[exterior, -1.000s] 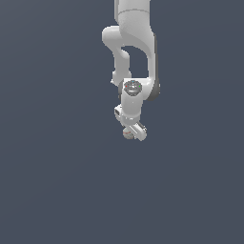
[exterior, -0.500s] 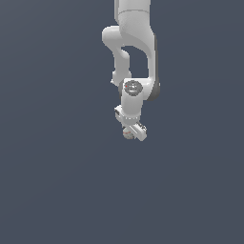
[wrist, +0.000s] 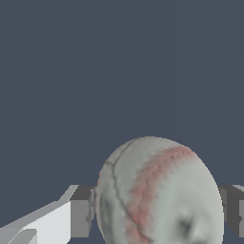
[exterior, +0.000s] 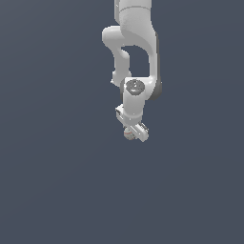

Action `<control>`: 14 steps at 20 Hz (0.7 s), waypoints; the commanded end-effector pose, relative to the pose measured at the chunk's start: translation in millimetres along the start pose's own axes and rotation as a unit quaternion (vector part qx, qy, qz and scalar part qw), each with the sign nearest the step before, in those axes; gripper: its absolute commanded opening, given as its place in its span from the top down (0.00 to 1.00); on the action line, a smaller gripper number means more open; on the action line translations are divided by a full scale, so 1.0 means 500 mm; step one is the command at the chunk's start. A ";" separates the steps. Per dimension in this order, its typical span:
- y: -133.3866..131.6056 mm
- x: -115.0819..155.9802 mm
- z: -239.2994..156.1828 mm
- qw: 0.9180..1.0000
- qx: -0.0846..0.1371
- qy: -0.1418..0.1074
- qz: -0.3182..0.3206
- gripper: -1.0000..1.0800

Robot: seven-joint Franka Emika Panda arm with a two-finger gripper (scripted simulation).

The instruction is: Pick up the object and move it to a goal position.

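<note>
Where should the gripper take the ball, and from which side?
Across its widest middle, from straight above as now. The ball is round, with no handle or edge, and narrower than the gripper, whose fingers already flank it on opposite sides.

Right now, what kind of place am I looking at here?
Most likely a computer simulation, not a real room: a flat, featureless grey floor, a smooth white robot arm, and a baseball sitting between its gripper fingers.

one ball (wrist: 162, 195), one arm (exterior: 136, 52), two fingers (wrist: 78, 212)
</note>
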State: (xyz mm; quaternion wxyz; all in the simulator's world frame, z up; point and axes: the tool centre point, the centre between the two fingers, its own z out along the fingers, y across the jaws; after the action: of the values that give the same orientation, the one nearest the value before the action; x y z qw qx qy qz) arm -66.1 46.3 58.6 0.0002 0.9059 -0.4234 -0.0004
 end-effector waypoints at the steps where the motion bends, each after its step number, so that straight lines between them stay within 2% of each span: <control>1: -0.017 0.003 -0.018 1.000 0.001 0.001 0.000 1.00; 14: -0.162 0.024 -0.158 1.000 0.000 0.001 0.000 1.00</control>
State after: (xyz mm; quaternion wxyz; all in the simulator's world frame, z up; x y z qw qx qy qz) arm -5.0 84.1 126.6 0.0008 0.9059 -0.4234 0.0003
